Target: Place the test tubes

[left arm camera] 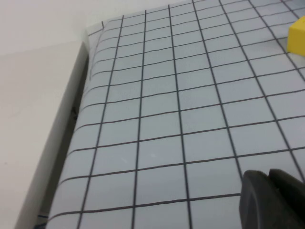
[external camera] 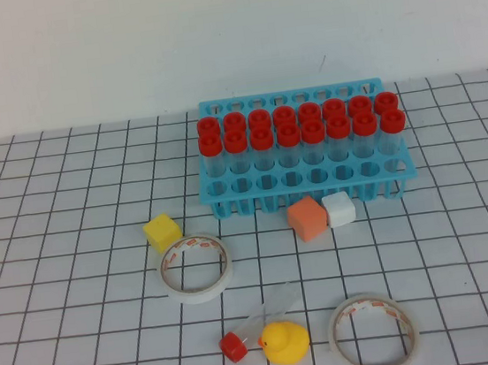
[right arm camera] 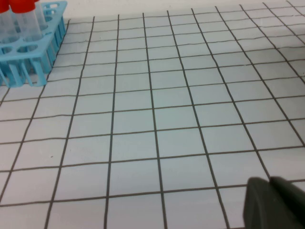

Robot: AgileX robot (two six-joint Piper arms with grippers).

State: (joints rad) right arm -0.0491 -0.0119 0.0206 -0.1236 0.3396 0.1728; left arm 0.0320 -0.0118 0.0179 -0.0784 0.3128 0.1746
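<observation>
Rack (external camera: 229, 204) at twelve holds two rows; one test tube (external camera: 258, 323) lies loose at six. Left gripper (left arm camera: 274, 200) at nine, right gripper (right arm camera: 276, 202) at three, both closed, empty.

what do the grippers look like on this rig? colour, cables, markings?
Only fingertips show, in the wrist views. Left gripper, over the grid mat near its left edge: matte black, rounded, no markings or cables visible. Right gripper, over the mat beside the blue rack: same. Arms are outside the high view.
</observation>
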